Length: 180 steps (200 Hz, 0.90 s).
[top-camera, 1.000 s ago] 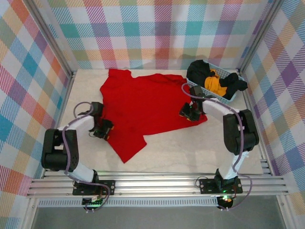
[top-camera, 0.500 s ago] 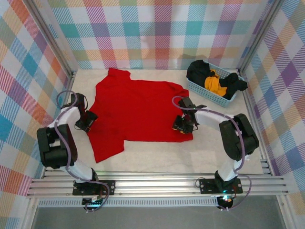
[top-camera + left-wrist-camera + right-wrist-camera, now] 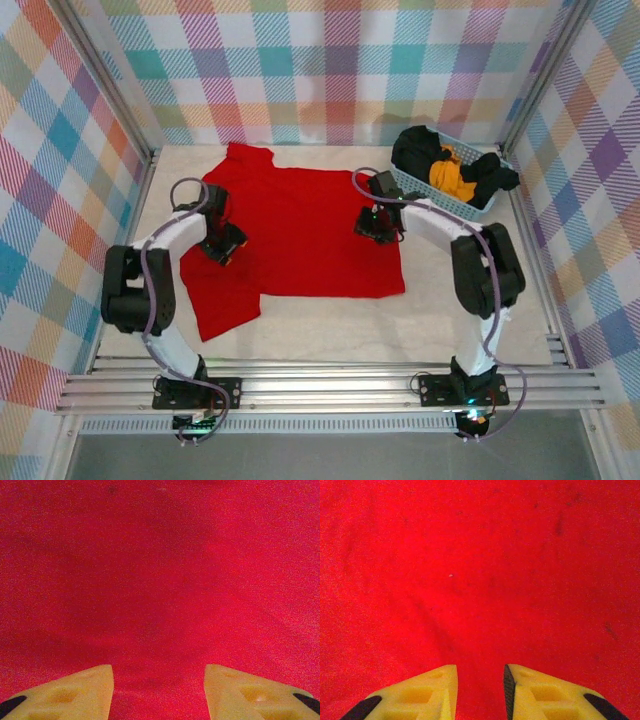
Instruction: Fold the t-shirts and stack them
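Both have moved in over the flat, bright red cloth t-shirt (image 3: 300,240): left gripper (image 3: 224,248) half open, right gripper (image 3: 376,231) barely parted, each holding nothing.

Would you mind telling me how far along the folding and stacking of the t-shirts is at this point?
Done: the bright red cloth t-shirt lies spread flat on the table, unfolded. In hand: the left gripper and right gripper are poised over it, jaws apart, holding nothing. Left: every fold, plus the black shirts and orange-yellow shirt bunched in the light blue plastic lattice basket.
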Tool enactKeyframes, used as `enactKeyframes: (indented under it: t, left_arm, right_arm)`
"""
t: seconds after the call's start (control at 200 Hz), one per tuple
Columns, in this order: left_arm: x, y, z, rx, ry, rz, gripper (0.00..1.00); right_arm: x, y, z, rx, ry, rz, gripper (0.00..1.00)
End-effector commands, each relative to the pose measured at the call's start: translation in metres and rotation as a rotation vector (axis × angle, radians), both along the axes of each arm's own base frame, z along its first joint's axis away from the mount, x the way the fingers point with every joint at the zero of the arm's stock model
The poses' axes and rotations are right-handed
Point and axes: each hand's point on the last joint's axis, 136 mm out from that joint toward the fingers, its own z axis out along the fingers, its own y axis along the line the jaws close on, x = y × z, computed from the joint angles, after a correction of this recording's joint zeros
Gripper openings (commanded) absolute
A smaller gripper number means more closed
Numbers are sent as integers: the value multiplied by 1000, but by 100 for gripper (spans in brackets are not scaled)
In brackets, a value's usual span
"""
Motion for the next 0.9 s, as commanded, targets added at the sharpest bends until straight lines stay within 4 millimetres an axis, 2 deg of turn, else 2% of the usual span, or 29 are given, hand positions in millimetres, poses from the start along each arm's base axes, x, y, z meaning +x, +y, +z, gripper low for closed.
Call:
enactKeyframes:
  t: [0.0,0.145,0.31,0.365,0.375,0.43,0.5,0.535,0.575,0.68,0.77,0.825,0.895]
  left_arm:
    - [-14,31,-14,-8,50,147,51]
    - [-39,70,-26,-13,98,254,51]
    - [-64,107,-33,-18,128,354,51]
    - [-63,110,-33,-29,117,350,52]
    - [-63,116,-34,-35,112,365,52]
    - [-50,114,-32,-74,79,334,52]
    - [-33,106,-22,-105,34,280,51]
    - [-24,92,-14,-95,14,218,52]
    - [-18,86,-3,-71,-4,177,52]
    - [-11,75,28,5,-64,129,53]
    - [-9,67,53,68,-128,118,54]
    - [-5,54,65,67,-165,92,54]
    - [2,30,71,47,-192,35,54]
  right_arm:
    - [-14,7,-29,7,104,20,31]
    - [-39,40,-45,19,176,117,31]
    - [-77,72,-44,35,220,154,31]
    - [-86,79,-39,40,209,157,32]
    - [-88,79,-39,37,207,157,32]
    - [-87,76,-32,30,186,144,34]
    - [-72,64,-17,10,122,124,35]
    - [-63,58,-8,7,86,113,35]
    - [-45,46,6,12,37,83,36]
    - [-5,17,28,48,-47,-13,38]
    - [24,-7,32,94,-82,-122,45]
    - [39,-15,29,162,-69,-189,49]
    - [56,-16,27,212,-60,-242,55]
